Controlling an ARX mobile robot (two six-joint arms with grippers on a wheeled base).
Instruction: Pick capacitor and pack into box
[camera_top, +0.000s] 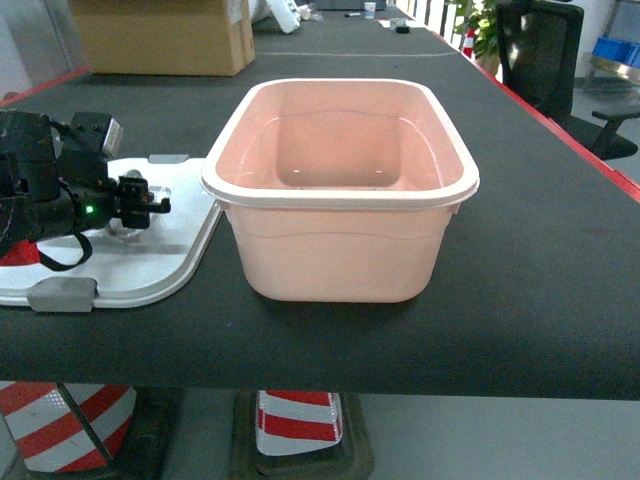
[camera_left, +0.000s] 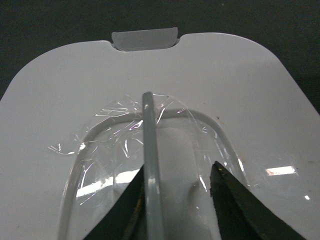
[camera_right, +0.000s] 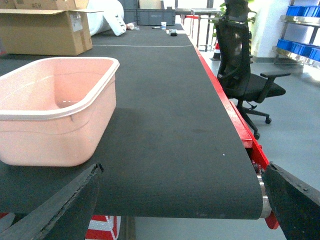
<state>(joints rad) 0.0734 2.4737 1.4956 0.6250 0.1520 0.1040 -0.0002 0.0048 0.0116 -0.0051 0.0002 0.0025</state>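
Left pincer (camera_top: 150, 203) sits low over the white lid (camera_top: 170, 262), which lies flat on the worktop (camera_top: 540, 260) just left of the box (camera_top: 340, 190). In the left wrist view its jaws stand apart over the lid's raised handle loop, with a thin grey rod (camera_left: 150, 150) running up just inside the left jaw and crinkled clear film (camera_left: 125, 130) spread on the lid. No capacitor is clearly visible; the rod or something under the film may be part of it, but the view is too poor to say.

Risks: jaws close on film or the lid handle instead of the part, dragging or lifting the lid. The lid touches or nearly touches the box wall, so a tug could nudge the box. A thin rod could slip or tilt out of the jaws.

Box is open and looks empty, upright mid-worktop.

Right pincer (camera_right: 180, 200) hangs off the worktop's near edge, jaws wide apart, holding nothing; low collision risk.
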